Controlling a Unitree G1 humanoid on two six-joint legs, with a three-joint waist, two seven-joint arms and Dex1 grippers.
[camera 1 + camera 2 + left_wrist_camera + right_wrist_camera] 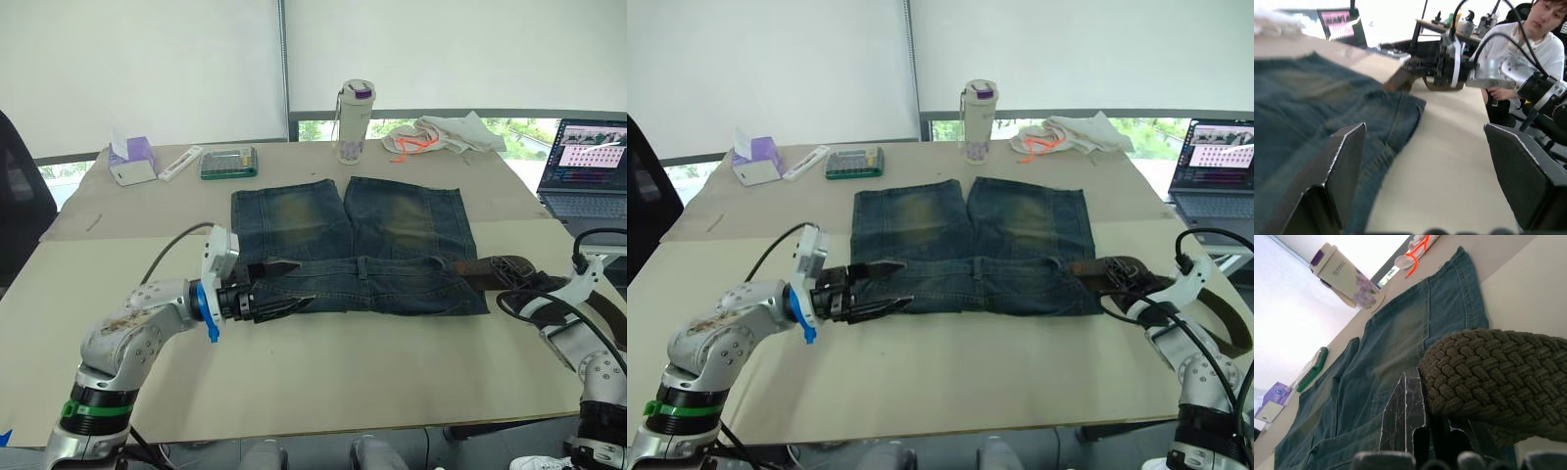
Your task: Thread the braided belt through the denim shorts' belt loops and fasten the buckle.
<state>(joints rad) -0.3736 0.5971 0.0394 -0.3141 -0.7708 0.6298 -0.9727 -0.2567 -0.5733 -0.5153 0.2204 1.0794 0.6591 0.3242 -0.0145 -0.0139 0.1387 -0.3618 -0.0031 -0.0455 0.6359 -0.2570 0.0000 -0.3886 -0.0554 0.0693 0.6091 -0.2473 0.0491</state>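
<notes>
The denim shorts (351,245) are lying flat on the surface (323,372). The left claw (284,286) is sitting spread wide at the waistband's left end, grabbing nothing, and the right claw (1418,431) is clamping the braided belt (1498,377) by the right end.

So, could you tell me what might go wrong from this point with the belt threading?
The left gripper is open at the waistband end of the denim shorts where no belt shows; closing could catch denim instead of the tip. The right gripper is shut on the braided belt, whose slack loops off to the right; a pull might drag the shorts sideways or snag a belt loop.
</notes>
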